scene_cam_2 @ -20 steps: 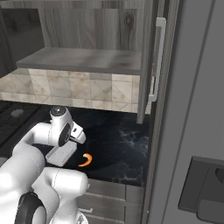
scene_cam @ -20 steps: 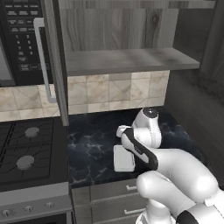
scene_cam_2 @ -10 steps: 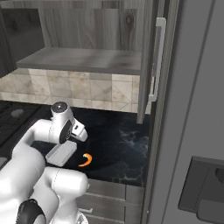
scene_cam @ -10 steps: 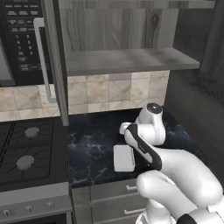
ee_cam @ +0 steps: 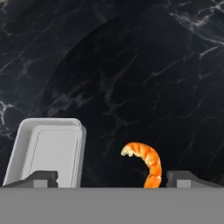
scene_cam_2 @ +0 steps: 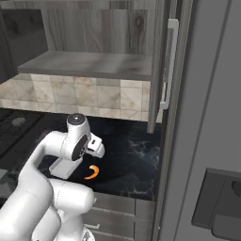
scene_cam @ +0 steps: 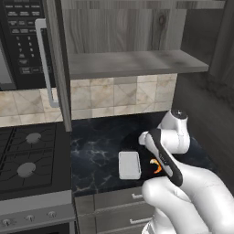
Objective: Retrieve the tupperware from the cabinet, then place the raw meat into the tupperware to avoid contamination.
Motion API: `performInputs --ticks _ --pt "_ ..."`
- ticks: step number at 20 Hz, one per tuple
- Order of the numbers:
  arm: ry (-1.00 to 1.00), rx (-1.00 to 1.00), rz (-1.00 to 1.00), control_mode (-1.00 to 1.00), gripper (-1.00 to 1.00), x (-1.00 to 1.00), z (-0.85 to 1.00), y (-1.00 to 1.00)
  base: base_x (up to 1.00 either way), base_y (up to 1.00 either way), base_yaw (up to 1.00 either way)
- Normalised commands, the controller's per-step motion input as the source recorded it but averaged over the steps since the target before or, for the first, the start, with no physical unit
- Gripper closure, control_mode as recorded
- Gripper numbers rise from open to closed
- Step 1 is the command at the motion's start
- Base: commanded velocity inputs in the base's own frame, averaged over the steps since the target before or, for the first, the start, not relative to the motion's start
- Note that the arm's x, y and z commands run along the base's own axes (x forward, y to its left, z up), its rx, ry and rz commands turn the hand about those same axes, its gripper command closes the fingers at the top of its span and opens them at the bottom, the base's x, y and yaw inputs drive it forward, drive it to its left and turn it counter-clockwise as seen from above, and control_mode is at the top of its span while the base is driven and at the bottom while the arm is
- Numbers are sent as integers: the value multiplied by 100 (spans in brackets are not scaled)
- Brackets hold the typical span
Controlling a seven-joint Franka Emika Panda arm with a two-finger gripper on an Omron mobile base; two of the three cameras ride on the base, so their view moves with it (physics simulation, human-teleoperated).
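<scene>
Gripper (ee_cam: 112, 178) jaws spread wide, empty, low in hand view above the black marble counter (ee_cam: 144, 65). Tupperware (ee_cam: 48, 150) lower left; raw meat (ee_cam: 146, 162) beside it, outside. Right base view adds the open cabinet (scene_cam_2: 89, 63), upper frame.

A black marble counter (scene_cam: 100, 151) runs under a beige tiled backsplash (scene_cam: 114, 96), a gas stove (scene_cam: 27, 157) butts against its left edge below a black microwave (scene_cam: 20, 43), and grey drawers (scene_cam: 114, 210) line its front edge.
</scene>
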Motion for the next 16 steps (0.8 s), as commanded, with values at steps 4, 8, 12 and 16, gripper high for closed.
performInputs --ticks 4,8,12,16 --pt "0 0 9 -100 -100 -12 -31 -28 0 0 0" --pt "0 0 9 -100 -100 -3 -42 -21 0 0 0" --pt "0 0 8 -100 -100 0 -39 -14 0 0 0" --pt "1 -1 9 -100 -100 1 -45 -3 0 0 0"
